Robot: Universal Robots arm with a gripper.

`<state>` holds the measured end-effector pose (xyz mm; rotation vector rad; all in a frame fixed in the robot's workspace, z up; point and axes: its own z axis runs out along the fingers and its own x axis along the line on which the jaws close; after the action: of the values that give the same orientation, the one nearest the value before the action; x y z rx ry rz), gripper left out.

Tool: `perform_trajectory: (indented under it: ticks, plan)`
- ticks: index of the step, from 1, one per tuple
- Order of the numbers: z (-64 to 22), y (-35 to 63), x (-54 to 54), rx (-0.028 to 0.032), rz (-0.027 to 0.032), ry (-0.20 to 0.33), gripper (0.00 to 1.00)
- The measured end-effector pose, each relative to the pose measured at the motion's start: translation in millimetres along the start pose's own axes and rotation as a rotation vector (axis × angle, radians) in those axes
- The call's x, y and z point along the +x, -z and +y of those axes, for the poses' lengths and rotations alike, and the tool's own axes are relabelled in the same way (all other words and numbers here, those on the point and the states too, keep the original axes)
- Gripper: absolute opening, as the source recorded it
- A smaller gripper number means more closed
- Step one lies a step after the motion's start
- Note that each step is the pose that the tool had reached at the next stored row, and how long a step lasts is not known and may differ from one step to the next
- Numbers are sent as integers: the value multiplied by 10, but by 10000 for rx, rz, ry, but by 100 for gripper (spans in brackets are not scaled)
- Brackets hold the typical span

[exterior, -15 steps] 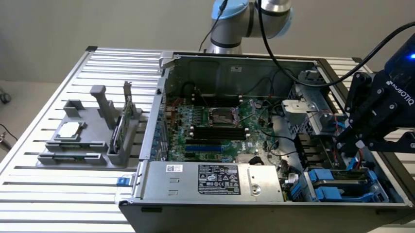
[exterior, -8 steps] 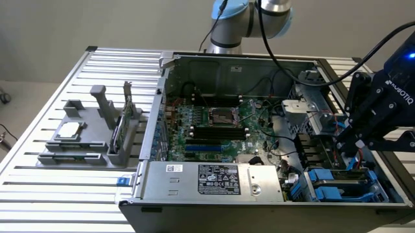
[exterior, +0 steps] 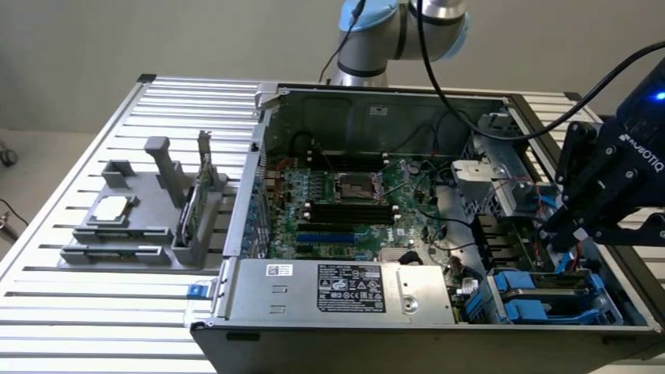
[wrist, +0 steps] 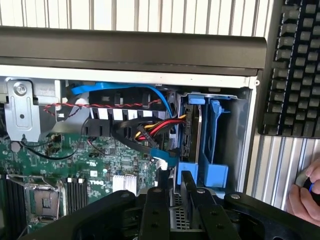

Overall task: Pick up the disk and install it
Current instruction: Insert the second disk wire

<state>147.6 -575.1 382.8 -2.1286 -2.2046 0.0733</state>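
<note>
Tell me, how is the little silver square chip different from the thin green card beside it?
The small square silver chip lies flat, while the thin green circuit card stands up on its edge. The chip is shiny silver and square; the card is green, long and narrow. The card reaches higher than the chip. Both sit in the grey plastic holder, outside the open metal computer case.

The gripper's [exterior: 566, 234] fingertips are visible at the open case. Beyond the jaws, the disk [wrist: 192, 131] shows edge-on only, its label unseen. A hand [wrist: 306, 197] beside them is cut off by the frame edge.
</note>
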Motion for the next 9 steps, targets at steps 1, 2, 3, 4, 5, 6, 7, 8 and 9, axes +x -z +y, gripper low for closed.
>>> perform_trajectory:
  ticks: [1, 2, 3, 4, 5, 6, 7, 8, 9]
  plan:
    - [13, -17, 0, 0, -3, 0, 25]
    - [25, -30, -1, 0, -7, -1, 25]
    - [35, -42, -1, 0, -8, 0, 25]
    - [45, -53, -2, 0, -8, -1, 25]
    - [52, -63, -2, 0, -10, 0, 25]
    - [55, -72, -2, 0, -10, 0, 25]
    - [56, -80, -3, 0, -10, -3, 25]
    - [58, -87, -2, 0, -10, -3, 25]
    - [60, -94, -3, 0, -11, -2, 25]
